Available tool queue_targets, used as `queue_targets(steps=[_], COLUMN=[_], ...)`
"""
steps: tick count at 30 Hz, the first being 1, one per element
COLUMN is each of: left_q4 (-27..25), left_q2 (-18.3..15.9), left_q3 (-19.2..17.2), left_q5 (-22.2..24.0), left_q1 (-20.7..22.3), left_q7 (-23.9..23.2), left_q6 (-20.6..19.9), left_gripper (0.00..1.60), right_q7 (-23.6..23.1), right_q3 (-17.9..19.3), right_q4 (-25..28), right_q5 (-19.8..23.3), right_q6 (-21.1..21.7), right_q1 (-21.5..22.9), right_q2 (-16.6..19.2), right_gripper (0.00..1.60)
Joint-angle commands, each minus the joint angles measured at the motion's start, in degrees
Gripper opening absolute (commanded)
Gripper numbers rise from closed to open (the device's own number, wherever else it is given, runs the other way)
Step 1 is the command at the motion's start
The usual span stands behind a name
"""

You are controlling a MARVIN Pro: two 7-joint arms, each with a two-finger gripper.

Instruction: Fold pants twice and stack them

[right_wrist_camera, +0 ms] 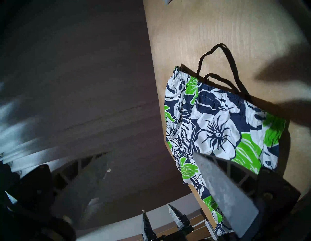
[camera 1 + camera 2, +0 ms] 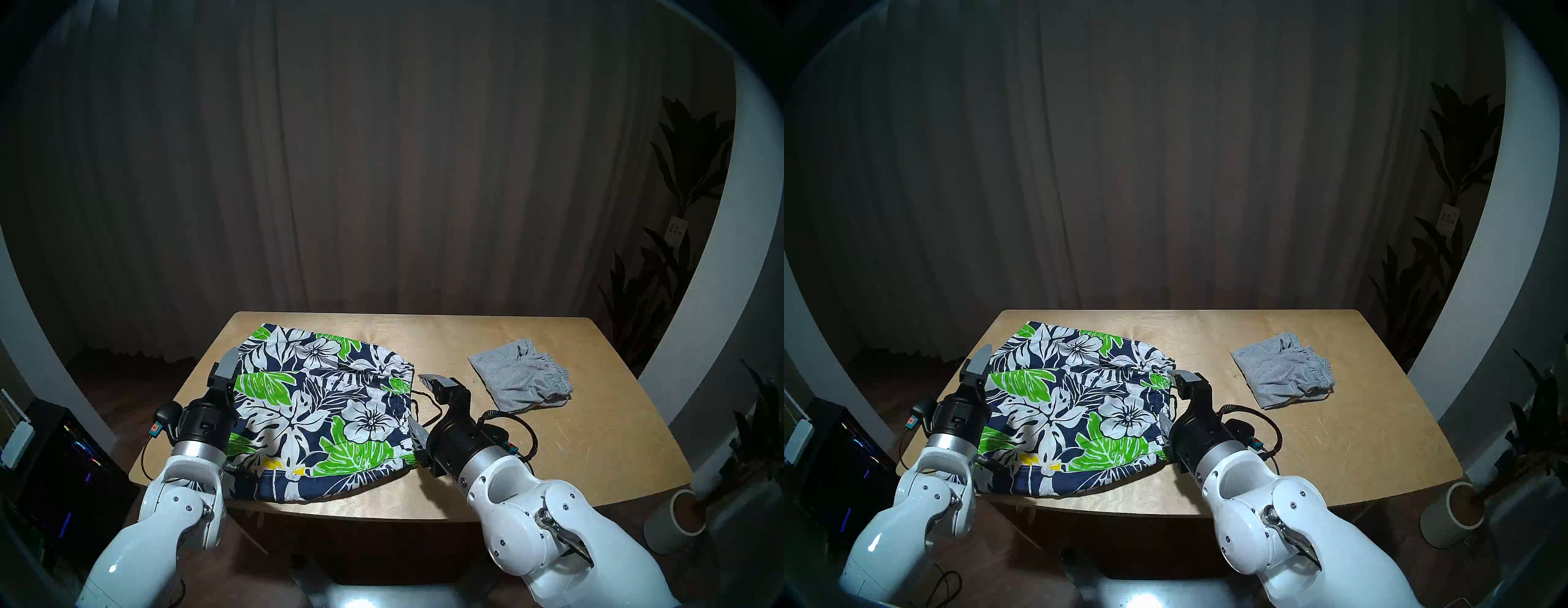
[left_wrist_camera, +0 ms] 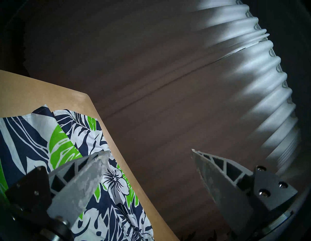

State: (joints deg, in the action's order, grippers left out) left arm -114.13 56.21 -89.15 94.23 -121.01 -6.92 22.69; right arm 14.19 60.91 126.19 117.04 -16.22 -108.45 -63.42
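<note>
Flowery shorts (image 2: 314,407) are flanked by two wide-open, empty grippers (image 2: 227,361) (image 2: 432,382); the drawstring (image 1: 217,67) could get snagged beside them.

Navy floral shorts (image 2: 314,407); plain, seemingly heather-grey shorts (image 2: 519,375).

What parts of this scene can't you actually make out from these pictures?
- Near left corner of the flowered shorts: head views, hidden behind the left arm.
- Grey shorts: absent from both wrist views; whether folded once or twice is unclear.
- Right fingers: right wrist view, the other one dark and blurred.
</note>
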Motion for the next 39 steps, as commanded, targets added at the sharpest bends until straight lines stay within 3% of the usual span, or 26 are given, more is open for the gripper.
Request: queue_targets(steps=[1, 10, 20, 26, 39], left_q4=[-2.7, -2.6, -1.2, -1.6, -1.8], left_q2=[-0.5, -0.8, -2.2, -2.9, -2.7], left_q3=[-2.4, -3.9, -3.2, -2.5, -2.3], left_q5=[4.4, 7.6, 6.8, 2.0, 1.0], left_q1=[-6.4, -10.3, -10.0, -9.4, -9.2], left_q7=[-7.0, -13.5, -14.6, -10.8, -9.6], left_q6=[-3.0, -6.3, -8.1, -5.6, -5.3], left_gripper=[1.60, 1.60, 1.60, 1.60, 1.60], right_q7=[-7.1, -15.1, -24.1, -25.2, -24.7], right_q3=[0.5, 1.2, 1.2, 1.0, 0.8], right_q4=[1.6, 2.0, 0.8, 0.7, 0.5], right_q5=[-2.0, -3.3, -2.2, -1.3, -1.4], right_q6=[2.6, 4.8, 6.0, 6.1, 4.3], right_q1=[-4.3, -9.8, -12.1, -12.2, -11.4], right_q2=[0.4, 1.4, 2.8, 3.4, 2.5], right_gripper=[1.60, 1.60, 1.60, 1.60, 1.60])
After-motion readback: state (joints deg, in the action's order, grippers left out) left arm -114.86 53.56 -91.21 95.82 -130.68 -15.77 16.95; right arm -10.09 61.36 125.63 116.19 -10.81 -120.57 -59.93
